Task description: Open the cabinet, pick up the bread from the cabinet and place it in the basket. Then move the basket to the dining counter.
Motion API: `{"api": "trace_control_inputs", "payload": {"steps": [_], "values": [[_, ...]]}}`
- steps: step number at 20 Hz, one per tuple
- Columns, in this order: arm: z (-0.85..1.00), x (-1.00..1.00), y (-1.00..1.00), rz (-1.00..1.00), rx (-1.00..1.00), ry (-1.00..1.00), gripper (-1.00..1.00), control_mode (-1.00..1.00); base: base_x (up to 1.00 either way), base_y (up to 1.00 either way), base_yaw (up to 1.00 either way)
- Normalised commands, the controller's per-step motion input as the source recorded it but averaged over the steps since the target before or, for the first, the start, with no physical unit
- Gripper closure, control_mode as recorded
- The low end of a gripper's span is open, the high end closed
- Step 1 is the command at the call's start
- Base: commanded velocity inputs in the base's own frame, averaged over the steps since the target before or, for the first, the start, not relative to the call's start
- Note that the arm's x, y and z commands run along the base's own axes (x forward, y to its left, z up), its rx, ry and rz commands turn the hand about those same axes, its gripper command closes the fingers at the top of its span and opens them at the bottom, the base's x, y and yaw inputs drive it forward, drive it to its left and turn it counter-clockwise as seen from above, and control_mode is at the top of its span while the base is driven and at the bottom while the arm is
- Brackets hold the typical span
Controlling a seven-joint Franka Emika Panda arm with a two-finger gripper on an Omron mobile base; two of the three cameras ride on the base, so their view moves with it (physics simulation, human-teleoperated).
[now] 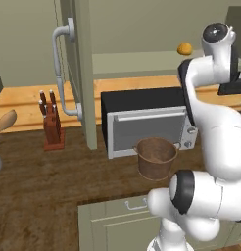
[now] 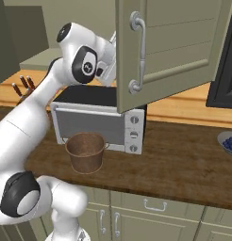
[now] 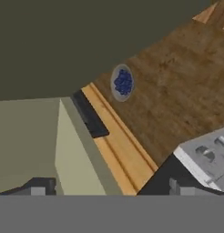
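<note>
The basket (image 1: 156, 158) fronts the toaster oven (image 1: 149, 122); left base view shows bread (image 1: 185, 48) shelved; end effector (image 3: 109, 189) grip state unclear

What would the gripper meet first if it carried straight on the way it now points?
Judging by the hand view, the gripper, open, aims at the pale wood wall strip beside a black panel; depth unclear.

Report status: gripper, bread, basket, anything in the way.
Gripper open, holding nothing. Cabinet doors open, bread on the shelf inside. Basket empty on the worktop, against the toaster oven. Open door hangs beside the arm.
</note>
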Motion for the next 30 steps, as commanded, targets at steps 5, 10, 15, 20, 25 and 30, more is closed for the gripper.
{"api": "trace_control_inputs", "payload": {"steps": [5,10,15,20,25,30], "values": [[0.02,0.12,-0.45,-0.47,0.12,-0.04,-1.00,-1.00,0.00,0.00,0.00],[-0.06,-0.67,-0.65,-0.36,0.17,-0.16,-1.00,-1.00,0.00,0.00,0.00],[-0.20,-0.49,-0.83,-0.34,0.16,-0.23,-1.00,-1.00,0.00,0.00,0.00],[-0.47,-0.15,-0.93,-0.33,0.17,-0.23,-1.00,-1.00,0.00,0.00,0.00],[-0.40,0.32,0.44,-0.06,0.20,-0.34,-1.00,-1.00,0.00,0.00,0.00],[-0.06,0.11,1.00,0.15,0.11,-0.28,-1.00,-1.00,0.00,0.00,0.00]]}}
